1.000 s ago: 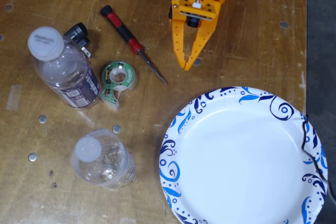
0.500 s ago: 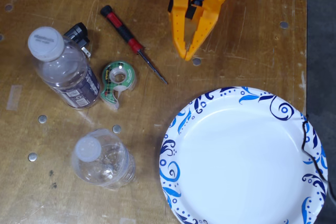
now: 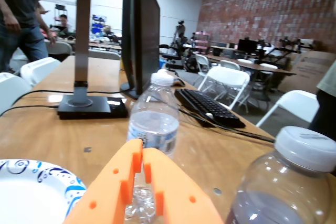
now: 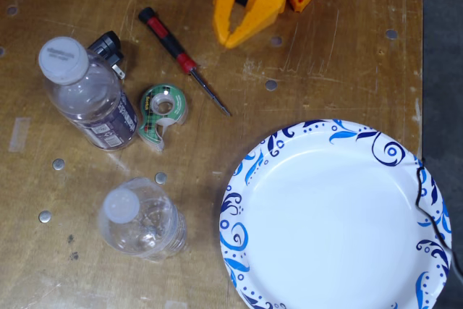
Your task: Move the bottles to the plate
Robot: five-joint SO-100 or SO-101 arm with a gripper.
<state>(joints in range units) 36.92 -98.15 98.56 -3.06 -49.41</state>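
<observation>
Retreated up-left, pincer point(image 4: 228, 43) pressed together, empty; both bottles point(image 4: 90, 99) upright, caps up.

Red-handled screwdriver point(image 4: 182, 60), green tape dispenser point(image 4: 161, 114), small black object point(image 4: 108, 48) on wooden table point(image 4: 333, 56).

Fixed view: we look straight down on the table point(image 4: 340, 48) from above, moderately close; wrist view: we look low and level across it past the gripper point(image 3: 142, 163); both share the plate point(image 4: 249, 179) and two bottles point(image 4: 141, 222).

Upright bottles point(image 4: 87, 95) point(image 4: 141, 221) beside empty plate point(image 4: 289, 146)
</observation>
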